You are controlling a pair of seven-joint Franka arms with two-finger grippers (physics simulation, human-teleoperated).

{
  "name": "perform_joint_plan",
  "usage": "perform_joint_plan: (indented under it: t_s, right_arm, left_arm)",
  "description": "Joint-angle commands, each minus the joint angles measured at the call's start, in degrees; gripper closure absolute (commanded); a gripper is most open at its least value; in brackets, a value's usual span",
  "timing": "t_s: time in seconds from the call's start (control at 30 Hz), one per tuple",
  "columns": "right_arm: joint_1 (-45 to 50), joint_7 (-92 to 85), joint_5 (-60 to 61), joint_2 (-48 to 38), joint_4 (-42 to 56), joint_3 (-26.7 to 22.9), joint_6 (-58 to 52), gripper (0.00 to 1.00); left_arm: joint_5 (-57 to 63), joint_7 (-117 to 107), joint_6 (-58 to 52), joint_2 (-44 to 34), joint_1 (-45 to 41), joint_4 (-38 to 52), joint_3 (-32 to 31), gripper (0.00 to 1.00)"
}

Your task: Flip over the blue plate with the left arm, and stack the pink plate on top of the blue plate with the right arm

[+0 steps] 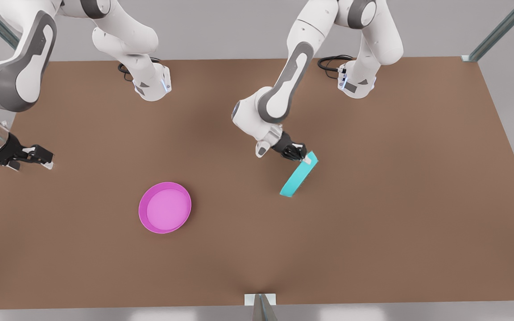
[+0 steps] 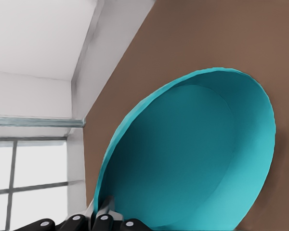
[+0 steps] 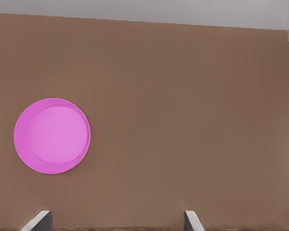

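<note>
The left arm's black two-finger pincer [image 1: 305, 157] is clamped on the rim of the round, shallow turquoise plastic plate [image 1: 298, 176], holding it tipped up on edge over the brown worktop [image 1: 373, 214], toward the front view's right. In the left wrist view the fingertips [image 2: 102, 211] pinch the rim and the plate's [image 2: 192, 159] hollow inside faces the camera. The round, shallow magenta-pink plastic plate [image 1: 165, 207] lies flat and open side up on the worktop, well apart from the turquoise one, toward the front view's left. The right arm's black pincer [image 1: 45, 159] waits at the front view's left edge, fingers [image 3: 37, 222] apart, above the worktop and away from the pink plate [image 3: 52, 136].
</note>
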Motion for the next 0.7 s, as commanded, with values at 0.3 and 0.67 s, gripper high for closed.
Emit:
perform_joint_plan:
  t_s: [0.3, 0.67]
  right_arm:
    - [0.29, -0.26, -0.10, 0.24, 1.67, 0.17, -5.39, 0.00]
    - [0.82, -0.18, -0.10, 1.21, 2.38, 0.43, -4.16, 0.00]
  left_arm:
    - [18.33, -9.65, -8.19, 3.98, -2.27, -0.10, -0.71, 0.79]
    - [22.20, -17.12, -5.82, 14.43, -3.15, 4.47, -3.70, 0.79]
